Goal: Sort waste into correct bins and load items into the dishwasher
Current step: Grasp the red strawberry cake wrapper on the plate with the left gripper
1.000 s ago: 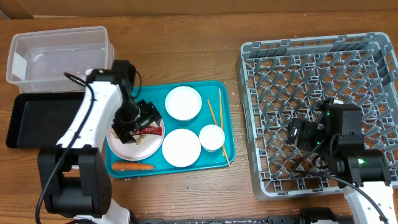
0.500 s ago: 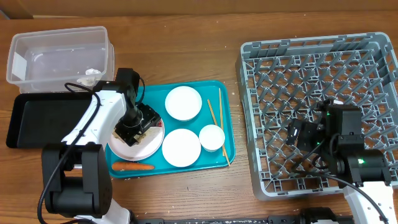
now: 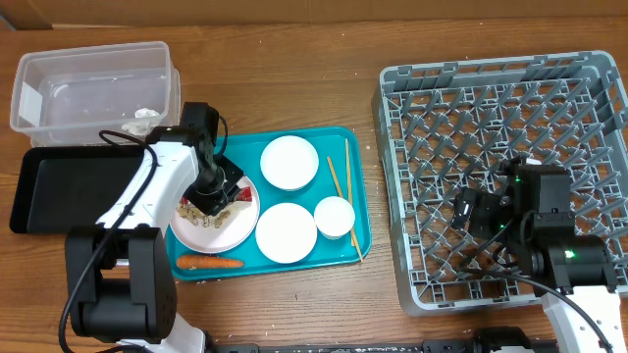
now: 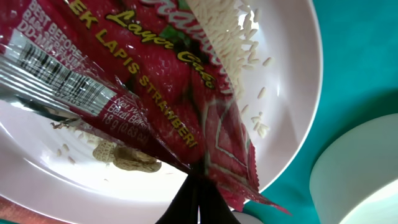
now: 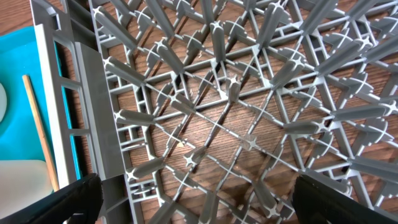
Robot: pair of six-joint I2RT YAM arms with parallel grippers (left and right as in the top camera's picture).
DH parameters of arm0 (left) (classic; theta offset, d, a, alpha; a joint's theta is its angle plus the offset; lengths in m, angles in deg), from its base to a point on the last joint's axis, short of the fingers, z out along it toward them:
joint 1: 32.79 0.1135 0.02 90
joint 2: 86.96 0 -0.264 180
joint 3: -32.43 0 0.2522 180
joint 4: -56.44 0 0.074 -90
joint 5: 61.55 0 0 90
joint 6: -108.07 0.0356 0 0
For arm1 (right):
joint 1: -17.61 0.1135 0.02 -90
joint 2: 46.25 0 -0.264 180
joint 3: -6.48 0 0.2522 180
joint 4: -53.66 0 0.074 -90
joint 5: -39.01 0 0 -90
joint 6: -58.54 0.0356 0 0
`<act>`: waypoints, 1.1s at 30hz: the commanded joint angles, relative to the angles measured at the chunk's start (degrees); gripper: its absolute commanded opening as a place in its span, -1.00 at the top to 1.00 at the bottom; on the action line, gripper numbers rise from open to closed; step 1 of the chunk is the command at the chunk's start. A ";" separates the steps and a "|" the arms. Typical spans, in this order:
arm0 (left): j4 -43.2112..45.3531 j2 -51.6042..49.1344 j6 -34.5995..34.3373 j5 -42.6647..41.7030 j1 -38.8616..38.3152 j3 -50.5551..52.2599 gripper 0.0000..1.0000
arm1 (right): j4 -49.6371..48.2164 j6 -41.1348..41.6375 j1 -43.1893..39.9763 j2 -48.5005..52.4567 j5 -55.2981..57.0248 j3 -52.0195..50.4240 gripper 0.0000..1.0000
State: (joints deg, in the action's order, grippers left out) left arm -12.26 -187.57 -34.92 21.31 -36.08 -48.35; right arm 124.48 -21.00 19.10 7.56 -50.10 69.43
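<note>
Left wrist view
- left tool (image 4: 198, 202): fingertips pressed together, pinching the lower edge of the red snack wrapper (image 4: 155, 93).
- wrapper: just ahead of the tool, lying across the white plate (image 4: 292, 74).
- rice scraps (image 4: 230, 43): on the plate, ahead of the tool and to its right.
- peanut-shaped scrap (image 4: 127, 158): on the plate, just left of the tool tip.
- teal tray (image 4: 360, 62): under the plate, right of the tool.

Overhead view
- carrot (image 3: 209, 262): on the tray, behind the left tool, clear of the plate.
- clear tub (image 3: 93, 88), black tray (image 3: 69, 186): on the counter (image 3: 294, 78), left of the left tool.
- bowls (image 3: 289, 162), cup (image 3: 335, 217), chopsticks (image 3: 339, 181): on the tray, right of the left tool.

Right wrist view
- right tool (image 5: 199, 205): fingers spread wide, holding nothing.
- dish rack (image 5: 230, 93): directly below the right tool.
</note>
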 commanded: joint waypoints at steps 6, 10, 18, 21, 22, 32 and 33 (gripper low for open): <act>-4.26 1.11 3.52 0.37 0.37 -8.15 0.92 | -0.15 0.07 -0.24 -0.37 0.55 1.73 -1.00; -7.43 1.11 3.69 2.21 0.37 -11.54 0.92 | -0.13 0.07 -0.24 -0.37 0.55 1.73 -1.00; -9.94 1.07 -5.25 3.23 0.37 -8.83 -0.68 | -0.15 0.04 -0.24 -0.37 0.55 1.73 -1.00; -7.43 0.98 -9.51 3.63 0.37 -5.88 -0.59 | -0.15 0.04 -0.24 -0.37 0.55 1.73 -1.00; -6.45 0.98 -10.01 3.96 0.37 -5.22 -0.57 | -0.15 0.04 -0.24 -0.37 0.55 1.73 -1.00; -1.99 0.98 -11.56 6.54 0.26 -1.88 -0.28 | -0.13 0.04 -0.24 -0.37 0.55 1.73 -1.00; -2.01 0.98 -11.54 6.51 0.26 -1.86 -0.28 | -0.13 0.04 -0.24 -0.37 0.55 1.73 -1.00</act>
State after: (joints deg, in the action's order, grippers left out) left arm -14.47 -187.57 -44.97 26.34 -36.08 -50.78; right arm 124.48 -20.98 19.10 7.56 -50.10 69.43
